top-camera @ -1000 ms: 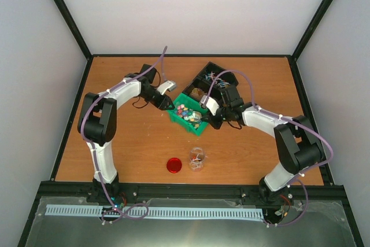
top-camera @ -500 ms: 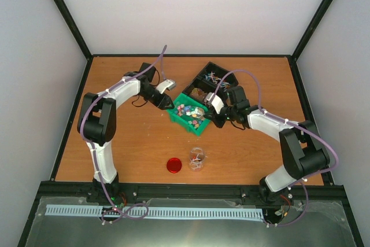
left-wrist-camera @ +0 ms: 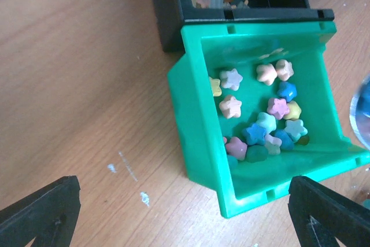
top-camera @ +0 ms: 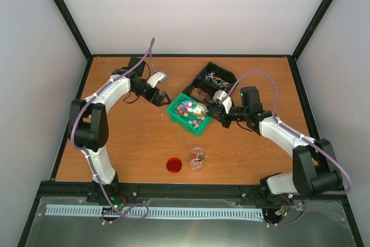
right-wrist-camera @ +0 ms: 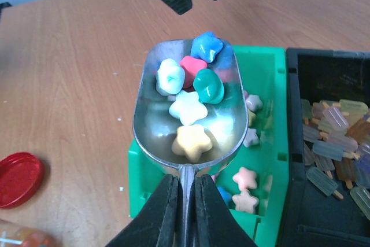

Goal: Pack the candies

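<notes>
I noted left arm (top-camera: 110, 91), right arm (top-camera: 283, 134): white shells, black joints | purple cables (top-camera: 257, 73) along both | fingers (left-wrist-camera: 40, 212) black

Shiny metal scoop (right-wrist-camera: 149, 125), glossy candies (right-wrist-camera: 188, 108) (smooth plastic bin (left-wrist-camera: 196, 125), wood-grain table (left-wrist-camera: 75, 85))

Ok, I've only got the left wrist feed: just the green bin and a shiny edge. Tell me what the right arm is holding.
Observer: The right gripper is shut on the handle of a metal scoop, which is loaded with several star candies.
Operator: Give me the scoop's position.
Observer: It is held over the green bin, not over the clear jar.
Operator: Locate that jar for me.
Observer: It sits on the table nearer the arm bases than the bin. A red lid lies beside it, on its left in the top view.
</notes>
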Tool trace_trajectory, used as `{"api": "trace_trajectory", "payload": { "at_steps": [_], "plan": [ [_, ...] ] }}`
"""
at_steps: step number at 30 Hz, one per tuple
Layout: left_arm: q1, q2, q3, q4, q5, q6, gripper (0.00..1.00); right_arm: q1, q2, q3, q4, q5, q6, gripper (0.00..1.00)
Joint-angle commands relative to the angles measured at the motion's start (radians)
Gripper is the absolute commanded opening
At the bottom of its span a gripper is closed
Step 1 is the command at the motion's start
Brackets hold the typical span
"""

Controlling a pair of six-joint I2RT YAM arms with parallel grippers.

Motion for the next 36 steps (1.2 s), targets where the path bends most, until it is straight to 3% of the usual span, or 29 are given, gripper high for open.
{"api": "trace_trajectory", "payload": {
  "at_steps": [1,5,12,15,26,32,36],
  "plan": [
    [0.007,-0.113,-0.039,0.086,-0.062,-0.022,1.00,-0.017,-0.098,-0.025,0.065,-0.111,-0.028,0.03],
    [0.008,-0.237,-0.116,0.235,-0.142,-0.060,1.00,-0.016,-0.156,-0.012,0.031,-0.145,-0.043,0.03],
    [0.009,-0.290,-0.139,0.310,-0.255,-0.185,1.00,-0.016,-0.281,0.023,-0.255,-0.189,-0.260,0.03],
    [0.017,-0.267,-0.104,0.241,-0.189,-0.174,1.00,-0.016,-0.330,0.063,-0.386,-0.206,-0.330,0.03],
    [0.017,-0.301,-0.149,0.353,-0.152,-0.214,1.00,-0.016,-0.455,0.158,-0.788,-0.197,-0.564,0.03],
    [0.017,-0.242,-0.073,0.227,-0.024,-0.174,1.00,-0.016,-0.477,0.190,-0.928,-0.175,-0.643,0.03],
    [0.017,-0.247,-0.083,0.228,-0.011,-0.159,1.00,-0.016,-0.490,0.195,-0.981,-0.163,-0.666,0.03]
  ]
}}
